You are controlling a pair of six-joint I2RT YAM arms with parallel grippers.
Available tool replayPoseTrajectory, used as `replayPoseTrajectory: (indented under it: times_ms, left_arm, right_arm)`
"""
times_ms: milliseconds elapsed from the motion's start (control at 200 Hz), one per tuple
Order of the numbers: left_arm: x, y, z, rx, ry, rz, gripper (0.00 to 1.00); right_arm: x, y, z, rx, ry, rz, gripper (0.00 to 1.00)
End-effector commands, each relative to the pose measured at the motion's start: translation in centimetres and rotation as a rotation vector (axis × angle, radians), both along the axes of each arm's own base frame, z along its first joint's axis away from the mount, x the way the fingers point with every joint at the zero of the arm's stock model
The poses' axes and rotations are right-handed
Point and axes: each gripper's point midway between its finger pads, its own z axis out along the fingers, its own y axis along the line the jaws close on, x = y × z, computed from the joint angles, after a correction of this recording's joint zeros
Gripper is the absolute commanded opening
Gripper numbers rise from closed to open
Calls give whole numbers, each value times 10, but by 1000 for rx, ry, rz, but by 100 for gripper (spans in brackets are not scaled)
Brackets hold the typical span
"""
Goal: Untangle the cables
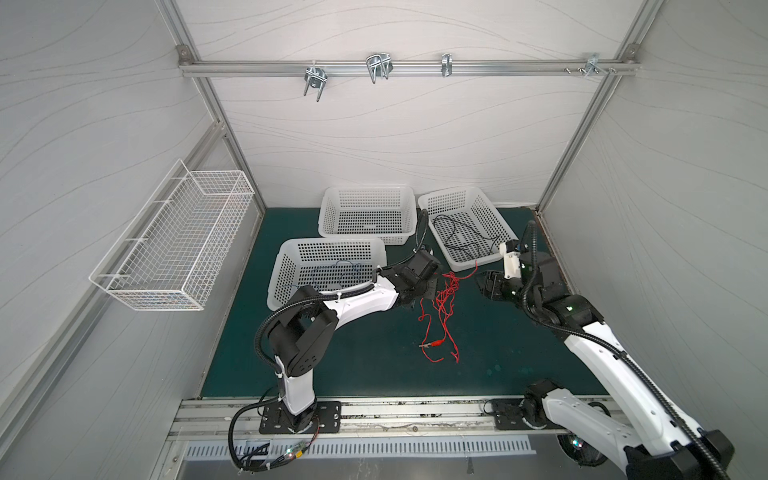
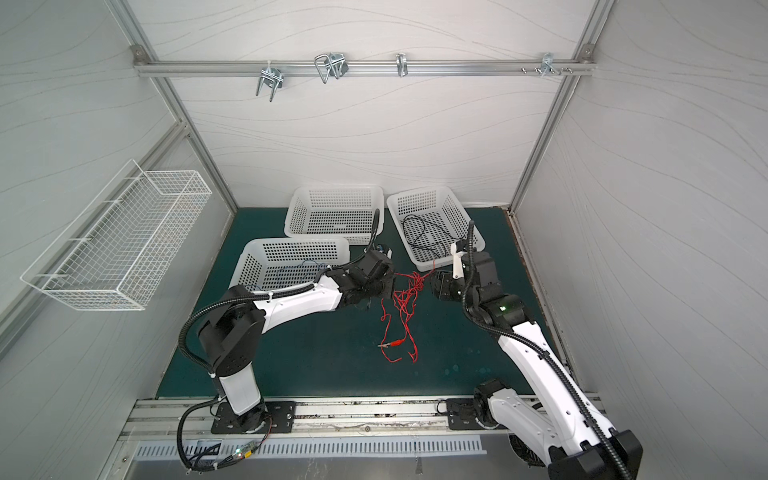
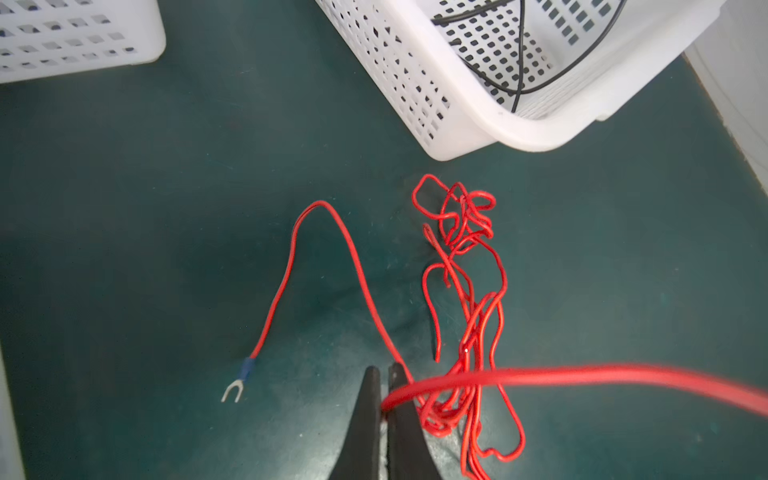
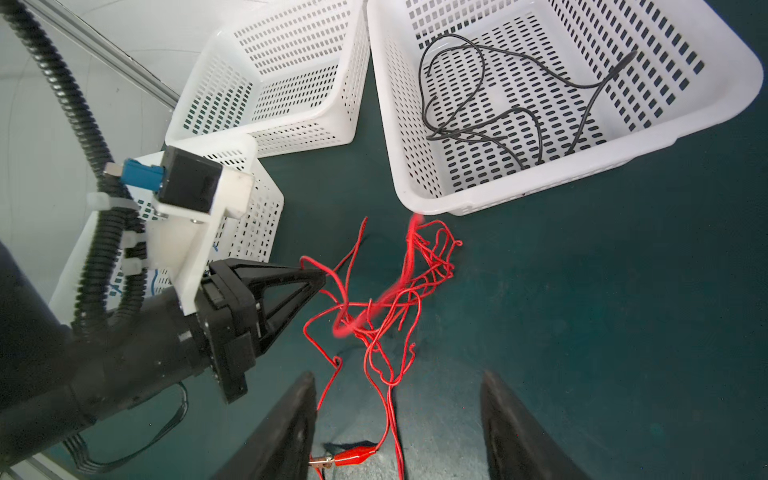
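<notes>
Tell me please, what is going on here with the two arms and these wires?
The robot is untangling cables. The left tool is shut on a strand of the tangled red cables over the green mat. The right tool is open close by and holds nothing. A black cable lies in the far right basket, a blue cable in the near left basket.

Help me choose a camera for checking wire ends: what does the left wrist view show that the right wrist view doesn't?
Only the left wrist view: a fork terminal with a blue sleeve on one red wire end. Only the right wrist view: a red alligator clip on the mat, seen between the open jaws of the right gripper. Both: the left gripper, jaws shut on a strand of the tangled red cables, the green mat, and the white basket holding a black cable.
</notes>
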Motion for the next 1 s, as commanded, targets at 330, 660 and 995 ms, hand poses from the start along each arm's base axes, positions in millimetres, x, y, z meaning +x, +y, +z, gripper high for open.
replayPoseTrajectory:
  times_ms: [330, 660, 995]
  left_arm:
    - [-14, 10, 110, -138, -169, -42, 0]
    - [-34, 7, 158, -273, -208, -118, 0]
    - [-41, 8, 182, -338, -233, -134, 0]
  right_arm:
    - [3, -4, -27, 98, 50, -36, 66]
    - [-6, 39, -36, 180, 46, 183, 68]
    - [-1, 80, -62, 127, 95, 236, 67]
